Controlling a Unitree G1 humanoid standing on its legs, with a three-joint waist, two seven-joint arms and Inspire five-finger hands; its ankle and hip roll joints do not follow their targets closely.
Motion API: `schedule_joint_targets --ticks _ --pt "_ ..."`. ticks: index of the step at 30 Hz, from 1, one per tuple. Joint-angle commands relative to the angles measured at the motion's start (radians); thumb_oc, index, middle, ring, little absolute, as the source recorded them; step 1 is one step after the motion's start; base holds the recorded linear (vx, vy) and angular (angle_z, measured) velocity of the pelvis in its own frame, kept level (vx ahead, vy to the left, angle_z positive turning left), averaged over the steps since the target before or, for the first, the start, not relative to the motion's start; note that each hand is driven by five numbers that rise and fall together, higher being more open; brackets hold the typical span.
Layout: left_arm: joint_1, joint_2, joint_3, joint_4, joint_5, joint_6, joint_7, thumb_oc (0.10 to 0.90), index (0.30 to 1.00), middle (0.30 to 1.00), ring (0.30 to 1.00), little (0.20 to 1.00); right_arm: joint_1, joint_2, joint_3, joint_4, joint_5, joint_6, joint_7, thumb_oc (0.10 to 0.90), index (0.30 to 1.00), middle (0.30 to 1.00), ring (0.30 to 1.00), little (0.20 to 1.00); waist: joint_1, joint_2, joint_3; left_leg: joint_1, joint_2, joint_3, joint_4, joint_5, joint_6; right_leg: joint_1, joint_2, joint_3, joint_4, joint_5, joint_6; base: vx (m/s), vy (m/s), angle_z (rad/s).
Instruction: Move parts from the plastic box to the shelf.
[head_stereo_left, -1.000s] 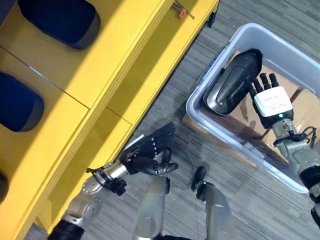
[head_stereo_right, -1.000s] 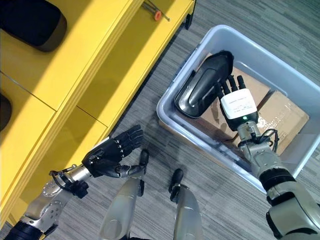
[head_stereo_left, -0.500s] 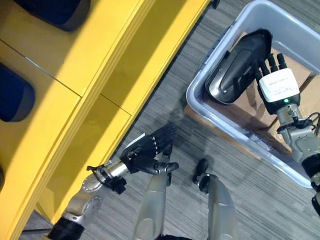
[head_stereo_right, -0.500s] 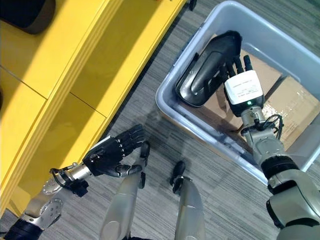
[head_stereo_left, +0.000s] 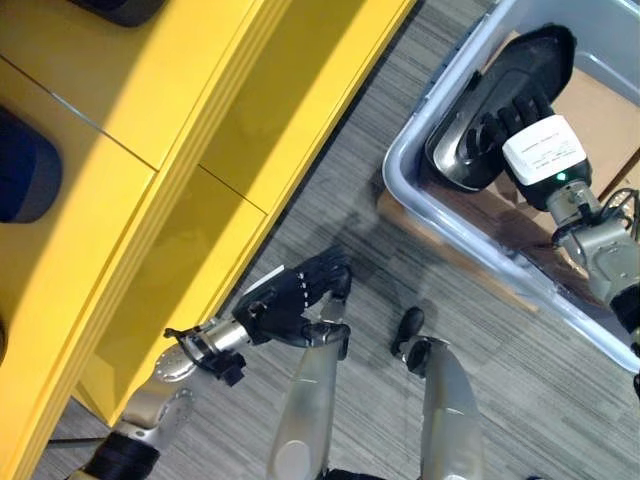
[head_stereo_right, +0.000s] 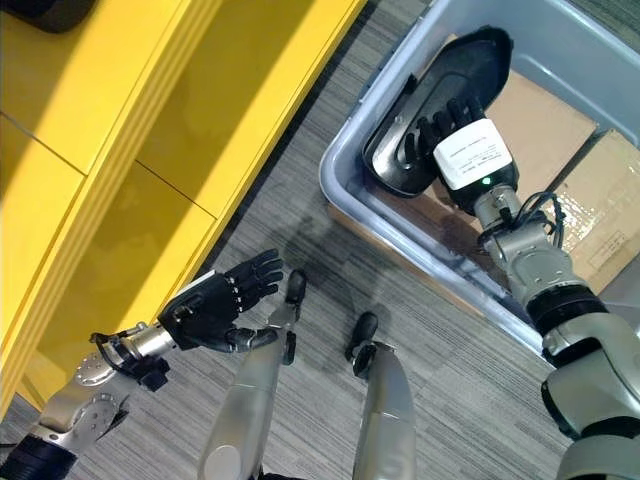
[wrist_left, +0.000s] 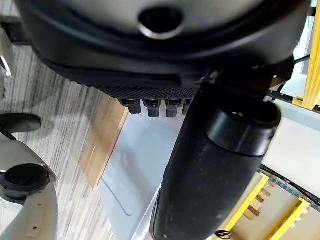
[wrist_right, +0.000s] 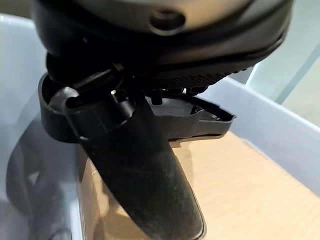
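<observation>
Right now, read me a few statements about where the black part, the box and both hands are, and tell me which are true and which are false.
1. The right hand is on the black part inside the plastic box. True.
2. The left hand holds a part. False: it hangs open over the carpet, holding nothing.
3. The box stands on the yellow shelf. False: it stands on a brown base beside the shelf.
4. Cardboard lies in the box. True.
</observation>
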Motion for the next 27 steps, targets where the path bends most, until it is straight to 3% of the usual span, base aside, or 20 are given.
schedule_joint_targets --ticks 1,3,4,5,8,13,20,22,23,24,27 --pt "0.014 0.005 0.027 -0.096 -0.061 -0.049 -0.023 0.9 1.0 1.0 1.0 1.0 -0.039 -0.055 0.066 0.026 0.138 0.015 0.168 0.9 1.0 1.0 1.0 1.0 0.018 0.036 -0.025 0.017 -0.057 -0.018 -0.074 -0.072 0.036 -0.004 0.078 -0.014 0.143 -0.123 0.0 0.01 -0.069 0.04" --pt "0.008 0.007 0.023 -0.098 -0.048 -0.041 -0.016 0.9 1.0 1.0 1.0 1.0 -0.052 -0.044 0.088 0.047 0.195 0.038 0.249 0.9 1.0 1.0 1.0 1.0 0.023 0.031 -0.025 -0.005 -0.058 -0.025 -0.062 -0.072 0.04 -0.026 0.078 -0.013 0.159 -0.124 -0.002 0.01 -0.056 0.04" --pt "0.004 0.008 0.019 -0.097 -0.041 -0.042 -0.017 0.9 1.0 1.0 1.0 1.0 -0.067 -0.035 0.097 0.072 0.238 0.053 0.325 0.59 0.566 0.566 0.566 0.566 0.029 0.03 -0.025 -0.016 -0.06 -0.029 -0.054 -0.073 0.042 -0.035 0.076 -0.015 0.165 -0.124 -0.005 0.0 -0.044 0.05" --pt "0.003 0.005 0.019 -0.098 -0.038 -0.038 -0.015 0.9 1.0 1.0 1.0 1.0 -0.07 -0.032 0.105 0.087 0.246 0.056 0.345 0.416 0.322 0.322 0.322 0.322 0.03 0.028 -0.025 -0.023 -0.06 -0.032 -0.05 -0.074 0.043 -0.042 0.075 -0.015 0.17 -0.124 -0.004 0.0 -0.057 0.07" --pt "-0.005 -0.009 0.006 -0.11 -0.002 -0.019 -0.005 0.9 1.0 1.0 1.0 1.0 -0.082 -0.01 0.099 0.142 0.322 0.067 0.428 0.4 0.3 0.3 0.3 0.3 0.041 0.019 -0.025 -0.047 -0.069 -0.05 -0.024 -0.082 0.05 -0.067 0.072 -0.017 0.196 -0.127 -0.005 0.0 -0.057 0.07" --pt "0.007 -0.023 0.009 -0.132 0.025 -0.006 -0.006 0.9 1.0 1.0 1.0 1.0 -0.035 -0.005 0.059 0.17 0.34 0.051 0.391 0.4 0.3 0.3 0.3 0.3 0.041 0.011 -0.025 -0.041 -0.074 -0.057 -0.02 -0.088 0.053 -0.055 0.078 -0.016 0.181 -0.12 -0.003 0.0 -0.034 0.02" --pt "0.017 -0.028 0.009 -0.136 0.028 -0.011 -0.033 0.9 1.0 1.0 1.0 1.0 0.02 -0.01 -0.016 0.137 0.261 0.019 0.207 0.4 0.3 0.3 0.3 0.3 0.02 0.003 -0.025 0.013 -0.071 -0.046 -0.046 -0.089 0.052 -0.003 0.097 -0.004 0.121 -0.095 0.004 -0.01 -0.002 0.03" --pt "0.01 -0.024 0.02 -0.143 0.02 -0.012 -0.053 0.9 1.0 1.0 1.0 1.0 0.025 -0.026 -0.047 0.102 0.223 0.006 0.134 0.4 0.3 0.3 0.3 0.3 0.017 0.008 -0.025 0.017 -0.06 -0.042 -0.072 -0.06 0.051 0.002 0.111 -0.009 0.083 -0.059 0.0 -0.09 0.052 -0.04" --pt "0.022 -0.024 0.017 -0.145 0.015 -0.013 -0.052 0.9 1.0 1.0 1.0 1.0 0.043 -0.028 -0.055 0.086 0.208 0.002 0.114 0.4 0.3 0.3 0.3 0.3 0.006 0.001 -0.025 0.051 -0.069 -0.035 -0.073 -0.086 0.049 0.035 0.107 0.006 0.076 -0.079 0.01 -0.12 0.066 -0.12" --pt "0.017 -0.021 0.025 -0.149 0.007 -0.017 -0.058 0.9 1.0 1.0 1.0 1.0 0.042 -0.038 -0.07 0.061 0.189 -0.007 0.089 0.4 0.3 0.3 0.3 0.3 0.009 0.006 -0.025 0.041 -0.059 -0.035 -0.088 -0.059 0.049 0.024 0.117 -0.003 0.058 -0.051 0.004 -0.04 0.047 -0.12" --pt "0.025 -0.02 0.037 -0.154 -0.004 -0.023 -0.072 0.9 1.0 1.0 1.0 1.0 0.071 -0.049 -0.103 -0.027 0.145 -0.033 0.041 0.4 0.3 0.3 0.3 0.3 -0.005 0.001 -0.025 0.089 -0.056 -0.022 -0.121 -0.056 0.047 0.071 0.127 0.01 0.006 -0.037 0.012 -0.07 0.067 -0.14"
